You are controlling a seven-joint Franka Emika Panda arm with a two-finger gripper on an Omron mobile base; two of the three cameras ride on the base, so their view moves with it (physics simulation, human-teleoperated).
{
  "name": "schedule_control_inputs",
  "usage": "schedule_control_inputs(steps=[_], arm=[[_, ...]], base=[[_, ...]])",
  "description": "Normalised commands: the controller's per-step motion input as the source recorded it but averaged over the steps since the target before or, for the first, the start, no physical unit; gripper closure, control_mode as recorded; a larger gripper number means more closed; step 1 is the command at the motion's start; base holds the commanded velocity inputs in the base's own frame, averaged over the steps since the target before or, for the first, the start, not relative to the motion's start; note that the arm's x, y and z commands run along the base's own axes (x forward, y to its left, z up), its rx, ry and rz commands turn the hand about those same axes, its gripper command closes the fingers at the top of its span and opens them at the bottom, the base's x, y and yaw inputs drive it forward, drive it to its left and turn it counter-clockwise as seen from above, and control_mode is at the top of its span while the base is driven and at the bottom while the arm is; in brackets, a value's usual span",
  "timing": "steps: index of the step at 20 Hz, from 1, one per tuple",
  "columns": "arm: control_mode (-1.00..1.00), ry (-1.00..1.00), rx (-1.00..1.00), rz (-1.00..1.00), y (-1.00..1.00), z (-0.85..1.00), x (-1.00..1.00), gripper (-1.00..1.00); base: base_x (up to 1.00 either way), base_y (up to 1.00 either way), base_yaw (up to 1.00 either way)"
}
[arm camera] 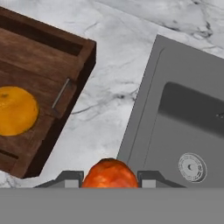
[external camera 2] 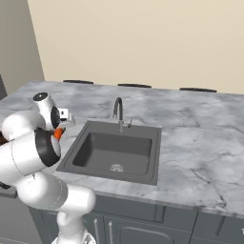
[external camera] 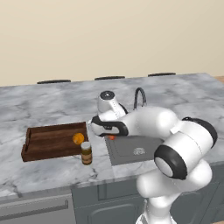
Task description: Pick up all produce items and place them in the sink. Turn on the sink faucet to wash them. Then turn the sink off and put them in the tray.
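Claw [arm camera: 110, 180]: clenched on the orange-red carrot piece [arm camera: 110, 175], held above the marble desk [arm camera: 109, 109] between tray and sink. Jar [external camera: 86, 153]: upright on the desk, just beside the tray's near corner. Tray [arm camera: 48, 52]: holds the round orange fruit [arm camera: 15, 110]. Sink [external camera 2: 114, 152]: basin with silver drain. Faucet [external camera 2: 118, 112]: behind the basin.

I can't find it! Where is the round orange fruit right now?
The round orange fruit sits inside the dark brown wooden tray, at its right end in the left base view, just behind the brown jar with a pale lid.
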Motion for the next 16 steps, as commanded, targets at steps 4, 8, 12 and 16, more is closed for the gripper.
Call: schedule_control_inputs(steps=[4, 8, 12, 16], arm=[[-1.0, 0.0, -0.01, 0.0, 0.24, 0.04, 0.07, 1.0], [-1.0, 0.0, 0.0, 0.0, 0.05, 0.0, 0.03, 1.0], [-1.0, 0.03, 0.0, 0.01, 0.33, 0.0, 0.14, 1.0], [-1.0, 0.06, 0.0, 0.04, 0.36, 0.0, 0.21, 1.0]], base=[[0.0, 0.0, 0.0], [0.0, 0.0, 0.0], [0.0, 0.0, 0.0], [0.0, 0.0, 0.0]])
